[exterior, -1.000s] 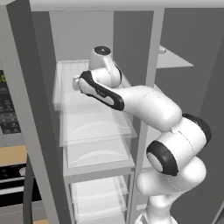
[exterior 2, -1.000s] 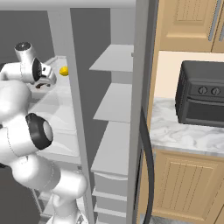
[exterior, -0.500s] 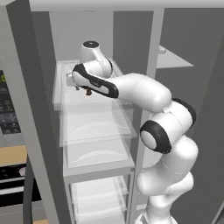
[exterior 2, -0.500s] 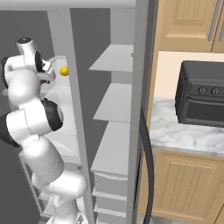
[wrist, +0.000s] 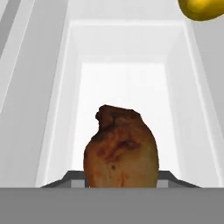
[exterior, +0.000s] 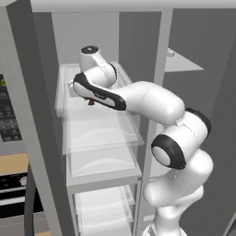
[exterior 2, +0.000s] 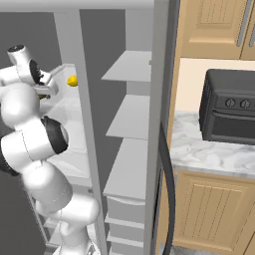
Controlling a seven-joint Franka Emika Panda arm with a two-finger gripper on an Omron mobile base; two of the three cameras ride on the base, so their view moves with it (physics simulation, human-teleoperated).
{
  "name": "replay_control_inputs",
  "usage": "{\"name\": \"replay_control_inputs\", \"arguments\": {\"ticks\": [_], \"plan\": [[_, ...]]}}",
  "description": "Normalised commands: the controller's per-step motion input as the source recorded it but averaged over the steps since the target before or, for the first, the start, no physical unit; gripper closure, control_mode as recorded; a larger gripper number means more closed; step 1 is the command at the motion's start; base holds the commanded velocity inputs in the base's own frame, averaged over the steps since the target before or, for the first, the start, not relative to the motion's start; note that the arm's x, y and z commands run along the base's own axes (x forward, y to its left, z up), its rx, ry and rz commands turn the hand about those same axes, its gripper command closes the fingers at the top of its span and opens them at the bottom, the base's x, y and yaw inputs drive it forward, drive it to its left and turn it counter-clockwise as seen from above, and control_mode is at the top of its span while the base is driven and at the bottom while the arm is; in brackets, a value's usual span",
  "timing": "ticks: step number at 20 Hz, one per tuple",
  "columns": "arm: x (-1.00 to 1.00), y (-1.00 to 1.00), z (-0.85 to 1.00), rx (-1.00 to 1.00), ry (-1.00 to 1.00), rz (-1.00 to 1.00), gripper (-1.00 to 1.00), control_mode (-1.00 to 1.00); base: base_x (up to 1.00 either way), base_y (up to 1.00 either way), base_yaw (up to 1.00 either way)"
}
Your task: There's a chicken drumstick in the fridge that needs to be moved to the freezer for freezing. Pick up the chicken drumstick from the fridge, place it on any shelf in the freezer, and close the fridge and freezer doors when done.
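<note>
The chicken drumstick [wrist: 120, 148], brown and roasted, stands between my two fingertips [wrist: 70, 178] in the hand view, and both touch its sides. My gripper [wrist: 121, 180] is shut on it over a white fridge shelf [wrist: 127, 83]. From the left base view the arm reaches into the fridge's upper shelf [exterior: 103, 126], with the gripper [exterior: 90, 99] pointing down at the small brown drumstick [exterior: 91, 103]. In the right base view the gripper [exterior 2: 44, 93] sits to the left of the divider post. The freezer shelves [exterior 2: 130, 117] stand open on the right.
A yellow fruit [exterior 2: 72, 80] lies on the same shelf, beyond the gripper, also at the upper right of the hand view [wrist: 202, 8]. A grey divider post [exterior: 153, 115] separates fridge and freezer. A black toaster oven [exterior 2: 230, 112] stands on the marble counter [exterior 2: 209, 152]. An oven [exterior: 8, 115] is at the left.
The arm has stretched further into the upper fridge shelf and the hand has dropped onto the drumstick. The jaws have closed from wide open onto its sides.
</note>
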Motion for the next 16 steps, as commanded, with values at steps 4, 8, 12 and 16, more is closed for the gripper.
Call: {"name": "replay_control_inputs", "arguments": {"ticks": [4, 8, 12, 16], "plan": [[-0.99, -0.46, -0.39, 0.12, -0.13, 0.00, 1.00, -1.00, 0.00, 0.00, 0.00], [-0.82, -0.26, 0.51, 0.10, -0.03, 0.00, 1.00, -1.00, 0.00, 0.00, 0.00], [-0.97, 0.00, 0.97, 0.01, 0.00, 0.00, 1.00, -1.00, 0.00, 0.00, 0.00], [-1.00, -0.25, 0.62, -0.03, -0.05, 0.00, 1.00, -1.00, 0.00, 0.00, 0.00]]}}
